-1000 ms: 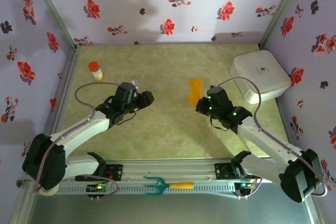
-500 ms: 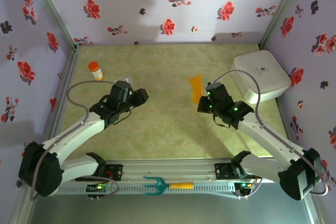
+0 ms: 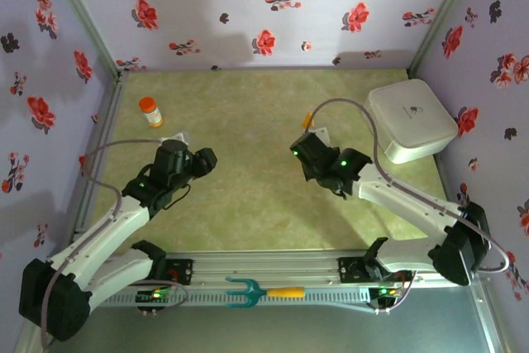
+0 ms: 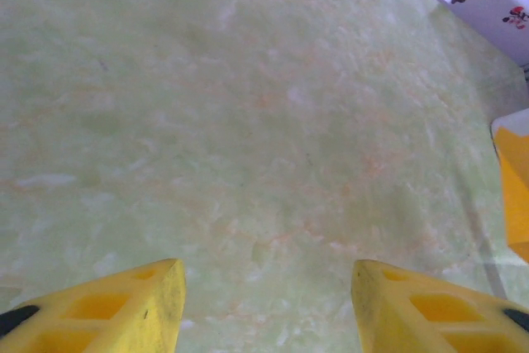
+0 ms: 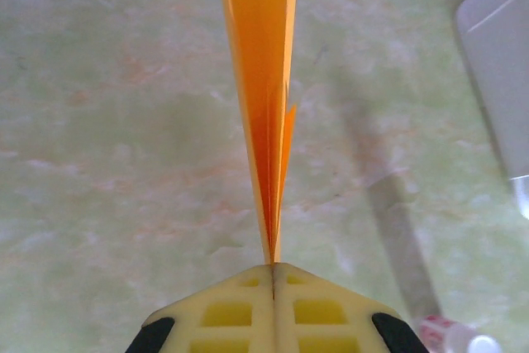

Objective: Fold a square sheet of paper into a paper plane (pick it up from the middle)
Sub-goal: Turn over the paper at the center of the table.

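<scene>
Paper plane [image 5: 264,105] between right claw [image 5: 273,267] tips

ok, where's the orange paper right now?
Right wrist view: the folded orange-yellow paper sheet is pinched in the shut right claw. In the top view, that is right of centre, left of the white square box.

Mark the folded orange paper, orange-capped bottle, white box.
folded orange paper [image 5: 263,105]: right wrist view, middle of the folded layers.
orange-capped bottle [image 3: 151,116]: top external view, body below the cap.
white box [image 3: 409,116]: top external view, centre of lid.
</scene>
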### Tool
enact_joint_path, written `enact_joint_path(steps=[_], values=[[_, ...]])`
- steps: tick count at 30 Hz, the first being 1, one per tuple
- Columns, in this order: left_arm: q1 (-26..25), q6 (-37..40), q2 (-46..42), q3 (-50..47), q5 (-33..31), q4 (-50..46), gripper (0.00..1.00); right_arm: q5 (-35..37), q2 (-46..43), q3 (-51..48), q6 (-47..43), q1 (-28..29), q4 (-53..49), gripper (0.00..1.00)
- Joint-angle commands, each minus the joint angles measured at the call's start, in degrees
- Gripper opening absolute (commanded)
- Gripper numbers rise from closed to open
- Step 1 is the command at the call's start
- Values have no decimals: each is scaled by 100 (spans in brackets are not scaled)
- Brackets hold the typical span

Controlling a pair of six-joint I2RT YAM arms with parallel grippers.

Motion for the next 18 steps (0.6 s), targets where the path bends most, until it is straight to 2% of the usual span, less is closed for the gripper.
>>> enact_joint_path(steps=[1, 9, 18], values=[[110, -35, -96, -42, -91, -180, 56, 939, 244, 188, -426, 175, -349, 2], [364, -347, -46, 109, -135, -487, 56, 1268, 715, -1, -963, 485, -104, 1], [454, -522, -72, 119, 22, -532, 56, 822, 1067, -247, -1247, 747, 322, 2]])
